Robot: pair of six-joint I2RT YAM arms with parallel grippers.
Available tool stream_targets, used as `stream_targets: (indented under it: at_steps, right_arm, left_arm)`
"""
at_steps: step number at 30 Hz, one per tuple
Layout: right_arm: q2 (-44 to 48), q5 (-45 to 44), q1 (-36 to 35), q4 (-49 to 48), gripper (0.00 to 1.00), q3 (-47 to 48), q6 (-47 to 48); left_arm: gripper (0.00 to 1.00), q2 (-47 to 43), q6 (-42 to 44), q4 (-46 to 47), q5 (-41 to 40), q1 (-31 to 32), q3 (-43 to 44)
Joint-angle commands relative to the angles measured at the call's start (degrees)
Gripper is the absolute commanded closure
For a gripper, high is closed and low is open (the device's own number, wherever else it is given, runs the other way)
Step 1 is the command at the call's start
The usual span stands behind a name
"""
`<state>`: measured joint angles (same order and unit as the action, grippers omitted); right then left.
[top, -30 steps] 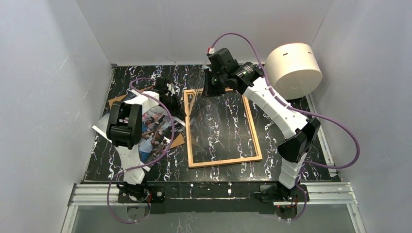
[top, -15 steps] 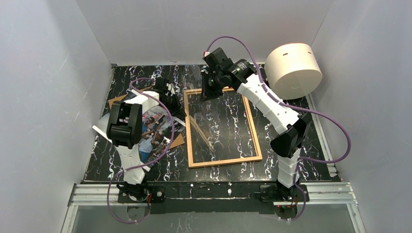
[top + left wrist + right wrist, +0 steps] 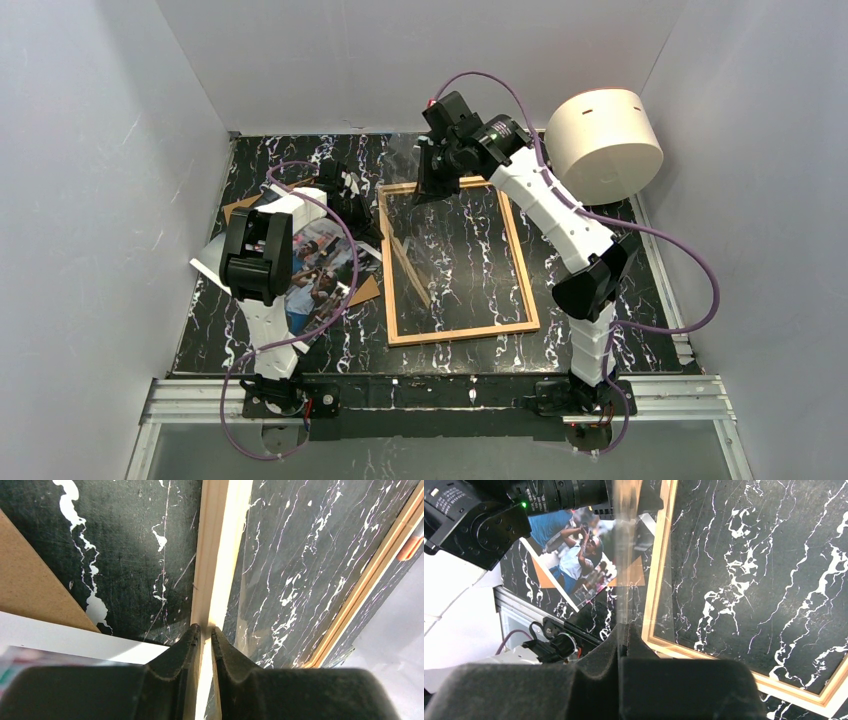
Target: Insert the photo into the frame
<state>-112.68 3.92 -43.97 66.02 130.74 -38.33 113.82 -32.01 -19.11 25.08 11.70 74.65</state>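
1. Photo [image 3: 322, 272] lies face-up near the table's [image 3: 215, 330] left edge, left of the frame [image 3: 462, 331], long axis diagonal, from far left to near right.
2. Your left gripper [image 3: 205, 629], almost closed astride the frame's left rail (grip unclear), is nearer it.
3. Your right gripper [image 3: 622, 630] clamps the raised pane [image 3: 624, 555].

Nothing here can be read for certain; the only print in sight is a few lines of small white lettering [image 3: 441, 497] on a black arm housing [image 3: 479, 527] at the upper left of the right wrist view, too small and blurred to make out; the photo [image 3: 574, 545] shows its picture only, with no legible caption or number on the part that is visible.
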Motion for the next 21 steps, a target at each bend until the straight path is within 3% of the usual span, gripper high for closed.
stream_targets:
  at_steps: [1, 6, 13, 21]
  right_arm:
    - [1.2, 2.31, 1.41, -1.91, 0.99, 1.52, -2.49]
    - [5.69, 9.55, 4.73, -10.2, 0.99, -7.87, -4.86]
    - [14.51, 18.71, 15.16, -24.3, 0.99, -32.06, -7.59]
    - [21.23, 24.66, 23.98, -38.92, 0.99, -55.41, -3.83]
  left_arm:
    - [0.87, 5.01, 1.77, -2.04, -5.92, 1.04, -1.96]
    - [0.86, 4.9, 1.86, -2.05, -6.43, 1.01, -2.12]
    - [0.85, 4.22, 1.94, -2.29, -7.56, 0.95, -1.97]
    - [0.84, 4.61, 2.29, -2.3, -7.19, 0.93, -1.76]
